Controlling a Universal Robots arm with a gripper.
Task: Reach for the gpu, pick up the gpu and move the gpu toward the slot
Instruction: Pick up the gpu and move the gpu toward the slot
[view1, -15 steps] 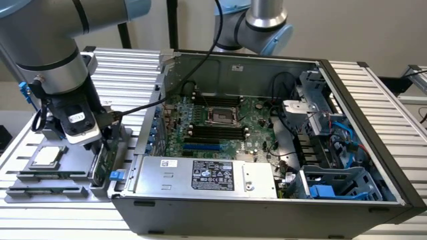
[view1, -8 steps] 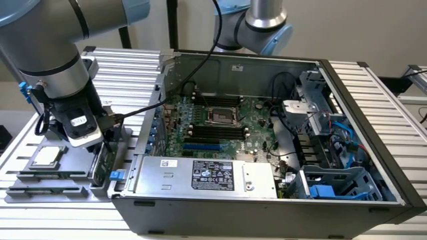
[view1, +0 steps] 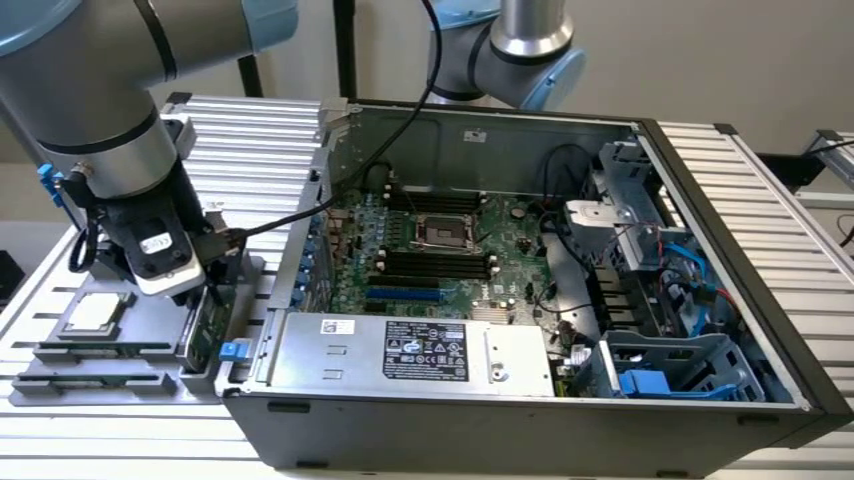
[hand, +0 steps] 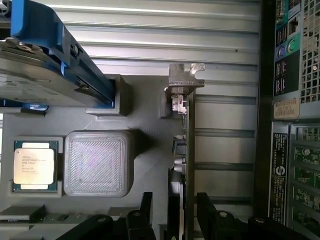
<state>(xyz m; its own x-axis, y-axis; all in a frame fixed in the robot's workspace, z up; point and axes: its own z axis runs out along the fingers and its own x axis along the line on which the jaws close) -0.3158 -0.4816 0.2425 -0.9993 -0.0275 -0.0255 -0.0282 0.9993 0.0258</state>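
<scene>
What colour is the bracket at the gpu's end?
Silvery metal. The gpu bracket shows best in the wrist view.

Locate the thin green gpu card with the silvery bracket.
The gpu stands on edge in the grey tray, exterior view's left, beside the dark computer case, below the open gripper.

gpu (hand: 183, 150) edge-on in grey tray (hand: 147, 107), jaws spread either side, not touching; cpu (hand: 34, 165) beside grey block (hand: 97, 162).

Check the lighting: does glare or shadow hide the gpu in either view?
Exterior view: even light, the gpu sits shaded under the gripper yet visible. Wrist view: bright streaks on the ribbed table, the gpu darkens between the open fingers.
</scene>
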